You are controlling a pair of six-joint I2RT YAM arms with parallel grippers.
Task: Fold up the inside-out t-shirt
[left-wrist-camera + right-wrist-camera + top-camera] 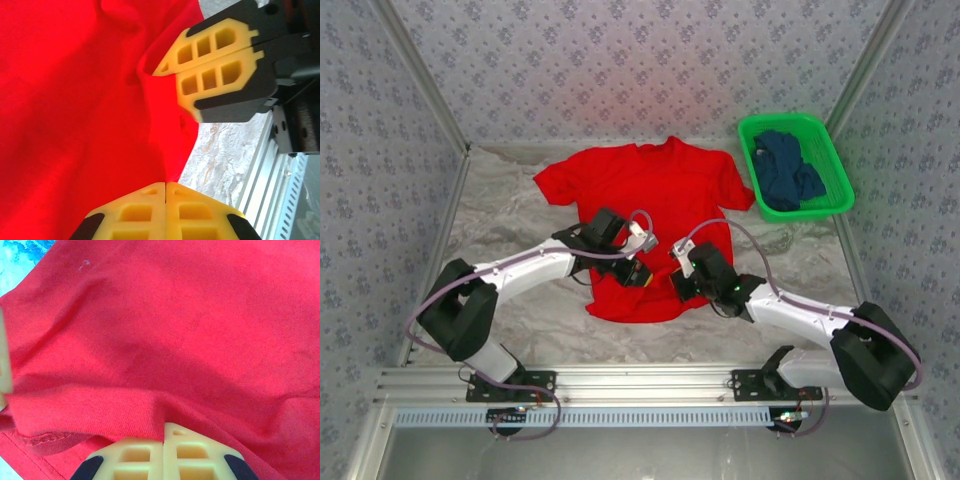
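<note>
At the near hem of the t-shirt (650, 190), left pincer (165, 184) and right pincer (164, 426) sit closed, seemingly pinching it.

No legible text, label, brand, number or sign; tiny white mark (85, 263) on inside-out t-shirt (650, 195), too small to read.
</note>
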